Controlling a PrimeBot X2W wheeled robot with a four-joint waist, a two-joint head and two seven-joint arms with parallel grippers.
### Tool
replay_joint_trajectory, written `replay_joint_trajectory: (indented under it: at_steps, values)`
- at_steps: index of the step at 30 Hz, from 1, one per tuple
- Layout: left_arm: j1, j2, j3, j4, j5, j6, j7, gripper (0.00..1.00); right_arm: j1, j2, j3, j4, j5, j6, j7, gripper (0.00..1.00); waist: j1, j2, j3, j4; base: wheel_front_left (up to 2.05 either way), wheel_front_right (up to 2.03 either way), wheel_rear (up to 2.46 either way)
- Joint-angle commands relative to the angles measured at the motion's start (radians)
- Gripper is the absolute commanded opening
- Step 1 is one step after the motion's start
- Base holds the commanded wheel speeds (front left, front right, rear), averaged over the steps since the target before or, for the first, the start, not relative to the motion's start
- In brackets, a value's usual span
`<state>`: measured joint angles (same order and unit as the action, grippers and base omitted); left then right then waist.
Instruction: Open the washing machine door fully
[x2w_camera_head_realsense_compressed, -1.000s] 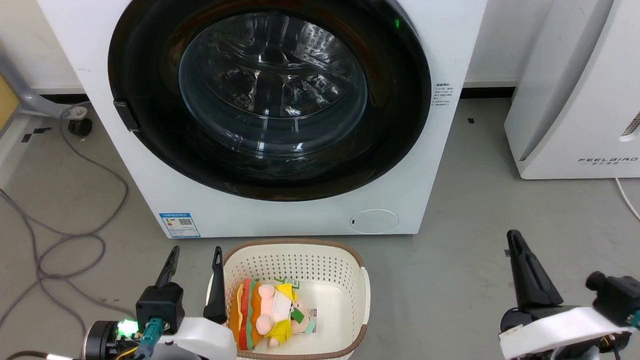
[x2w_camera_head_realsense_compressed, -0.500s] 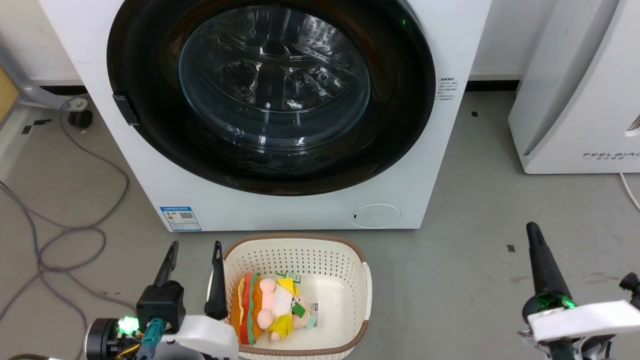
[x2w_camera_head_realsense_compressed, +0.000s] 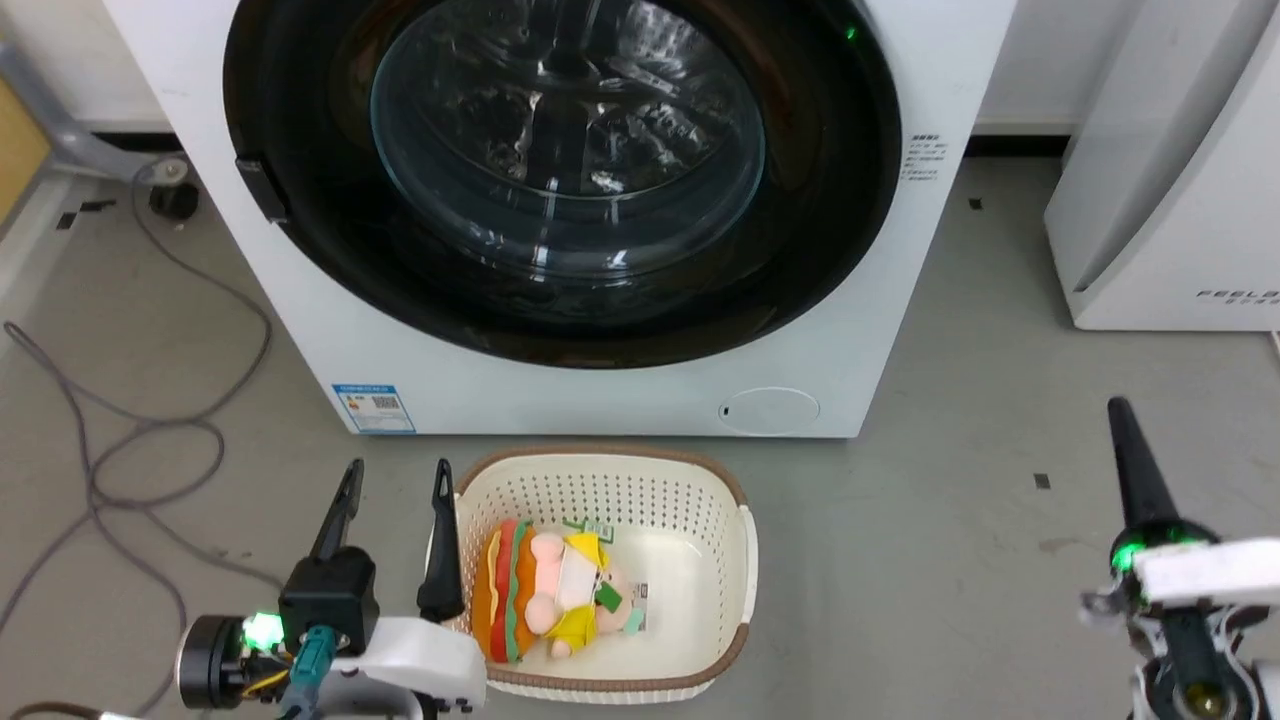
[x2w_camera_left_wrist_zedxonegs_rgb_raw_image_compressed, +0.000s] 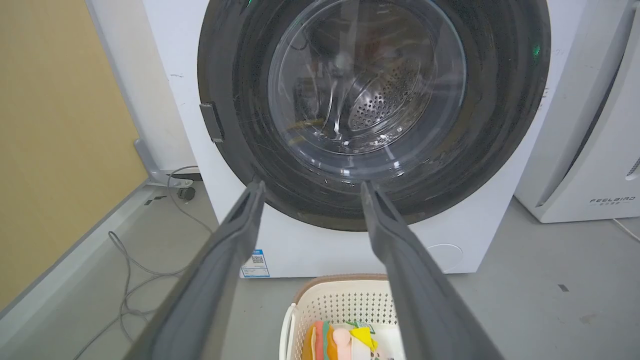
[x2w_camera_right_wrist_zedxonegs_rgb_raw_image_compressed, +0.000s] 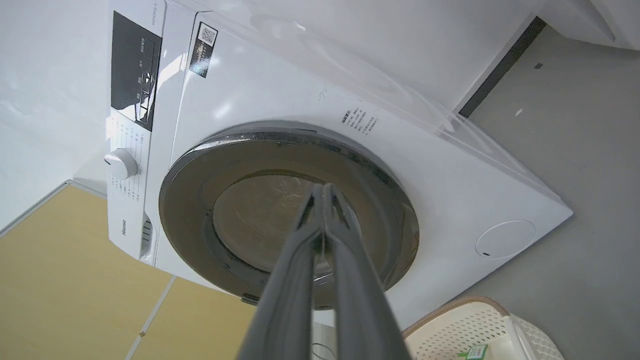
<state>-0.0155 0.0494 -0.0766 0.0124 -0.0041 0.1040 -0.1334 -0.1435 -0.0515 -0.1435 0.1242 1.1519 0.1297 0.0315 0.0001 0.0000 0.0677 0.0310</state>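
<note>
In the head view the washing machine door (x2w_camera_head_realsense_compressed: 560, 180) sits closed against the washing machine (x2w_camera_head_realsense_compressed: 620, 400). The left gripper (x2w_camera_head_realsense_compressed: 398, 470) hangs empty, jaws wide, beside a basket (x2w_camera_head_realsense_compressed: 600, 505); the right gripper (x2w_camera_head_realsense_compressed: 1118, 412) is well off to the right. The left wrist view frames the door's lower rim between spread fingers. The right wrist view shows fingers pressed together, aimed at the door glass, seemingly short of it.

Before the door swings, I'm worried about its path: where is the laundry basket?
In the head view, the basket sits on the floor just in front of the washing machine, with the left gripper close beside its left rim.
</note>
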Motion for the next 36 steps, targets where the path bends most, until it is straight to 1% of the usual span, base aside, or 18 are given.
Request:
replay_joint_trajectory:
  at_steps: [1, 6, 23, 29, 36]
  values:
    - [-0.025, 0.003, -0.002, -0.002, -0.002, 0.01, -0.01, 1.0, -0.041, 0.001, -0.016, 0.021, 0.044, 0.001, 0.01, 0.0, -0.0001, 0.0, 0.012, 0.005, 0.0, 0.0, 0.0]
    - [-0.048, 0.006, -0.006, -0.004, -0.003, 0.013, -0.021, 1.0, -0.123, -0.007, -0.054, 0.077, 0.088, 0.001, 0.035, 0.0, -0.0001, 0.0, 0.044, 0.016, 0.0, 0.0, 0.0]
    - [-0.132, 0.015, -0.025, -0.018, 0.002, 0.041, -0.056, 1.0, -0.448, -0.076, -0.134, 0.268, 0.241, 0.001, 0.107, 0.0, -0.0001, 0.0, 0.164, 0.062, 0.0, 0.0, 0.0]
    - [-0.158, 0.015, -0.036, -0.018, 0.0, 0.052, -0.069, 1.0, -0.564, -0.102, -0.134, 0.337, 0.274, 0.001, 0.125, 0.0, -0.0001, 0.0, 0.2, 0.08, 0.0, 0.0, 0.0]
    - [-0.19, 0.013, -0.052, -0.022, -0.002, 0.068, -0.083, 1.0, -0.706, -0.133, -0.111, 0.434, 0.303, 0.001, 0.146, 0.0, -0.0001, 0.0, 0.245, 0.103, 0.0, 0.0, 0.0]
